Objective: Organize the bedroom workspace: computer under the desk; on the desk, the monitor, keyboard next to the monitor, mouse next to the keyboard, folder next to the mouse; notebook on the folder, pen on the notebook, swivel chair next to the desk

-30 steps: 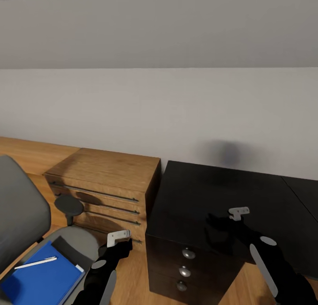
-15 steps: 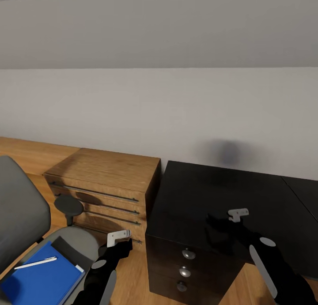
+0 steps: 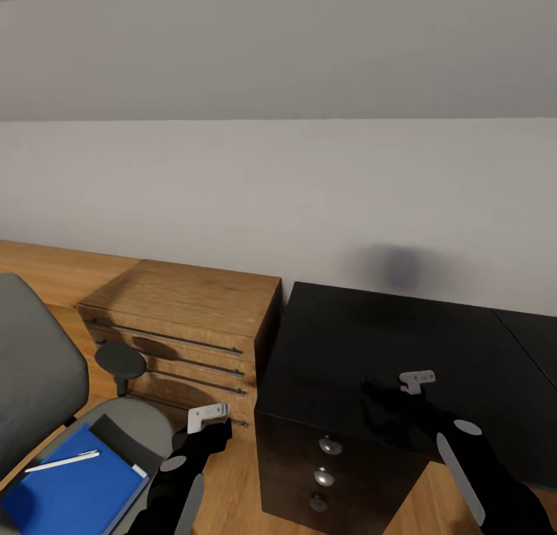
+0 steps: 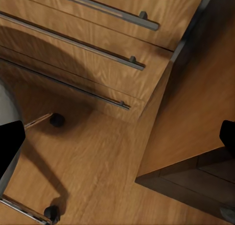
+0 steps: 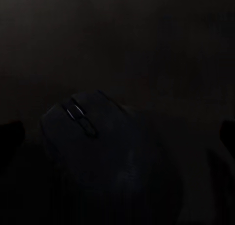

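The right gripper (image 5: 120, 132) hovers, fingers spread, above the mouse (image 5: 98, 137) on the desk (image 3: 371, 334). The left gripper (image 4: 117, 137) (also spread) hangs beside the swivel chair (image 3: 39, 365).

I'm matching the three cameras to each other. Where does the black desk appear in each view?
Head view: the desk sits at lower right, its knobbed drawers facing the camera.
Left wrist view: its dark corner stands on the wooden floor, next to the oak drawer chest.
Right wrist view: its top is the dark surface under the mouse.
Shared landmark: the oak drawer chest, beside the desk in head and left wrist views.
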You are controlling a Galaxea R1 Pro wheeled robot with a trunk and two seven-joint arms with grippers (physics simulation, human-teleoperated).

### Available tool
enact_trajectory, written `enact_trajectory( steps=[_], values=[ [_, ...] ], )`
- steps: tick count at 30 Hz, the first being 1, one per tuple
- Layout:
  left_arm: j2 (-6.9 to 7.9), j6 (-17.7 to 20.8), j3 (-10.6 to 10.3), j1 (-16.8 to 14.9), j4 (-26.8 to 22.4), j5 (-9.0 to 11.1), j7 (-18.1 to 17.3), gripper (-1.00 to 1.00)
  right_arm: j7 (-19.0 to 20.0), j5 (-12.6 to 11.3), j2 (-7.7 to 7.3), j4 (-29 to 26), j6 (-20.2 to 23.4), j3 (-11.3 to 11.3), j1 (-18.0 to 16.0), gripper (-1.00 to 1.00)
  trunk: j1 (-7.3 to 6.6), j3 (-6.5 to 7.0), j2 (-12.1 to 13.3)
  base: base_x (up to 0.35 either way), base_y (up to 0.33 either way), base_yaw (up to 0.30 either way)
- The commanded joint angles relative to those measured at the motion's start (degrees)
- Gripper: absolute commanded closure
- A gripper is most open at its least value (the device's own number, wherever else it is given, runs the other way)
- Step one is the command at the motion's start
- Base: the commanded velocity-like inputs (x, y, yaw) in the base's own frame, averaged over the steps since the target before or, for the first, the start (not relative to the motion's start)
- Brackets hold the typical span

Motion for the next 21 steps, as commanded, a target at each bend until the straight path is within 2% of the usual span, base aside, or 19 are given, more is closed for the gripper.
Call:
enact_trajectory(
  steps=[1, 21],
  values=[
    [0.02, 0.21, -0.10, -0.03, -0.07, 0.53, 0.51, -1.00, 0.17, -0.49, 0.01, -0.03, 0.45, -0.06, -0.03, -1.00, 0.00, -0.06, -0.03, 0.000, 0.000, 0.000],
    [0.03, 0.20, -0.10, -0.03, -0.07, 0.48, 0.51, -1.00, 0.17, -0.40, 0.03, 1.33, 0.54, -0.02, -0.03, -1.00, 0.00, -0.06, -0.03, 0.000, 0.000, 0.000]
  ],
)
